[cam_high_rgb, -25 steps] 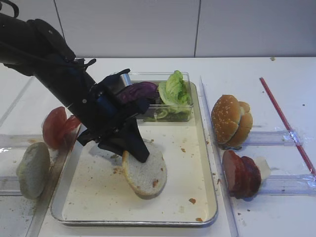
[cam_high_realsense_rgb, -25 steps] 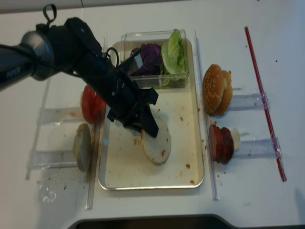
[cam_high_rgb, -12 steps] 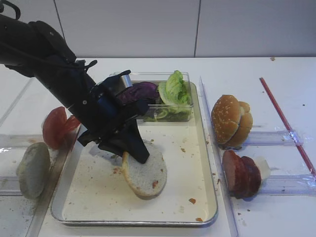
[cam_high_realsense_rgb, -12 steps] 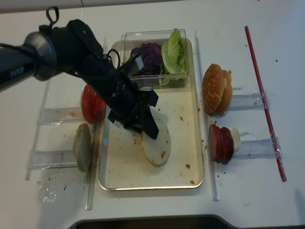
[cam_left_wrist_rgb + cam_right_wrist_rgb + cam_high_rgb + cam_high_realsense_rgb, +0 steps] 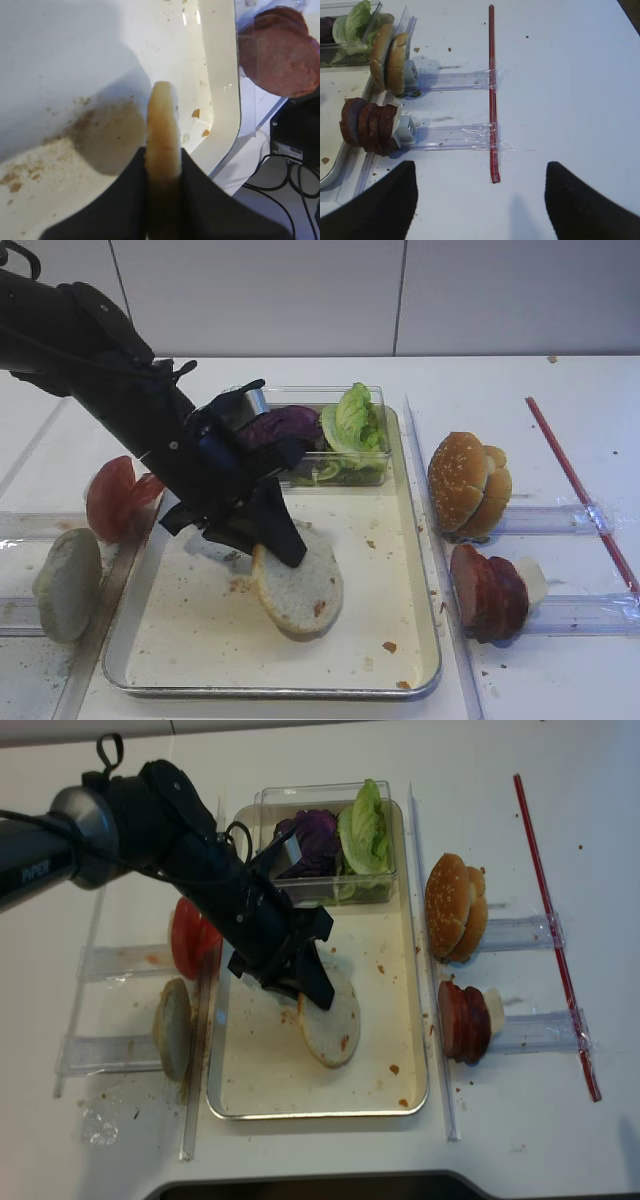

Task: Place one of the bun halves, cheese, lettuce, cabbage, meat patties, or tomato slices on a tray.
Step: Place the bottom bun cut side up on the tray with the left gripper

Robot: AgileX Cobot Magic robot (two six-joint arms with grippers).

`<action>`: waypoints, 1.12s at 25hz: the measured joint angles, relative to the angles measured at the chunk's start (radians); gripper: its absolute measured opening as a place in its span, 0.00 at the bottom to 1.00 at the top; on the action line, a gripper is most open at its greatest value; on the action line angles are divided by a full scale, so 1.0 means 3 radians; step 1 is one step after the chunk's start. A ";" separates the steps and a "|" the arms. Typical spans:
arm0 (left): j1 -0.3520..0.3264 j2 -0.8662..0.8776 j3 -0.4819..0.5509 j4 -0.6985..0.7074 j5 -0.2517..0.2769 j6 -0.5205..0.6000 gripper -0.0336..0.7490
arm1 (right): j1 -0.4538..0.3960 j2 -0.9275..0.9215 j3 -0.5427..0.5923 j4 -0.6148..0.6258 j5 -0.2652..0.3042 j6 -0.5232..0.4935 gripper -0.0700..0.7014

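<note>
Bun half (image 5: 298, 586): pale cut face, tan rim, crumbs; tilted over the tray (image 5: 410, 540) floor. Left gripper (image 5: 284, 540) clamped shut on its edge, hiding the upper rim. Right gripper (image 5: 477, 200): fingers wide apart, empty, tips in view.

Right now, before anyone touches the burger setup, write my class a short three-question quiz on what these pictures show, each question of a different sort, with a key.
1. True or false: the left hand is shut on the bun half.
2. Which sits in the clear box beside the lettuce? A) cheese B) cabbage C) tomato slices
3. Fill in: the bun half is held over the ____.

Key
1. True; the left wrist view shows both fingers pinching its edge.
2. B
3. tray
</note>
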 joint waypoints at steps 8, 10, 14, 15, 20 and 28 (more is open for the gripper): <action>0.0000 0.0000 0.0000 -0.0015 -0.0028 -0.0063 0.16 | 0.0000 0.0000 0.0000 0.0000 0.0000 0.0000 0.78; 0.0000 0.0000 0.0000 -0.0015 -0.0028 -0.0078 0.20 | 0.0000 0.0000 0.0000 0.0000 0.0000 0.0000 0.78; 0.0000 0.0000 0.0000 -0.0015 -0.0042 -0.0092 0.35 | 0.0000 0.0000 0.0000 0.0000 0.0000 0.0000 0.78; 0.0000 0.0000 0.0000 -0.0015 -0.0042 -0.0115 0.39 | 0.0000 0.0000 0.0000 0.0000 0.0000 0.0000 0.78; 0.0000 0.0000 0.0000 -0.0015 -0.0042 -0.0266 0.50 | 0.0000 0.0000 0.0000 0.0000 0.0000 0.0000 0.78; 0.0000 0.0006 -0.0369 0.0438 0.0021 -0.0781 0.51 | 0.0000 0.0000 0.0000 0.0000 0.0000 0.0000 0.78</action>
